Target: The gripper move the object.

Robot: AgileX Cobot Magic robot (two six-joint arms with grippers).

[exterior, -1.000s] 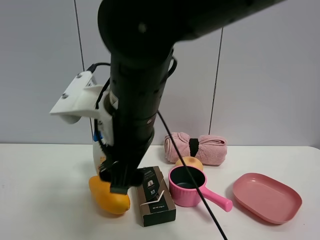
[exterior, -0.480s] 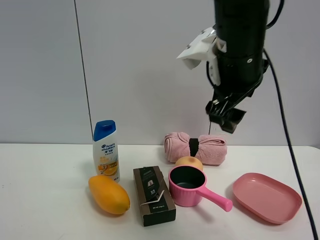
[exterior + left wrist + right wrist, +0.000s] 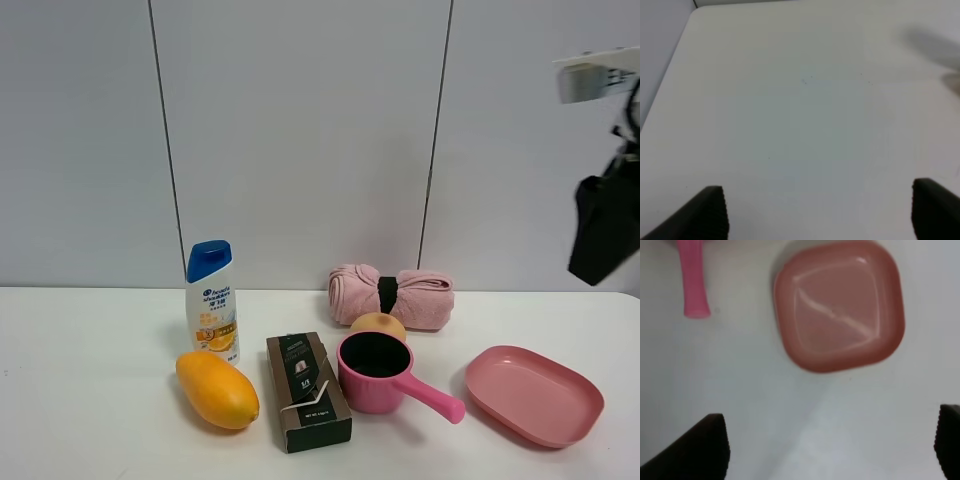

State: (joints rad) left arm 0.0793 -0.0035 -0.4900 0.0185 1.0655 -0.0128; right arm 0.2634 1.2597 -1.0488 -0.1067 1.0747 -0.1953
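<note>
The orange-yellow mango (image 3: pixel 217 389) lies on the white table at the front left, just in front of the shampoo bottle (image 3: pixel 212 299). No gripper touches it. My right gripper (image 3: pixel 603 235) hangs high at the far right edge, above the pink plate, under its white bracket (image 3: pixel 598 76). In the right wrist view its jaws (image 3: pixel 832 437) stand wide apart and empty, looking down on the plate (image 3: pixel 838 305). My left gripper (image 3: pixel 822 202) is open and empty over bare table; it does not show in the exterior view.
A dark box (image 3: pixel 308 391) lies right of the mango. A pink saucepan (image 3: pixel 378 371) stands beside it, its handle (image 3: pixel 691 280) pointing front right. A peach-coloured fruit (image 3: pixel 377 324) and a rolled pink towel (image 3: pixel 392 295) sit behind. The pink plate (image 3: pixel 533 393) lies at the right.
The right arm has swung from low beside the mango up and across to the far right edge. The mango stays on the table where it was.
</note>
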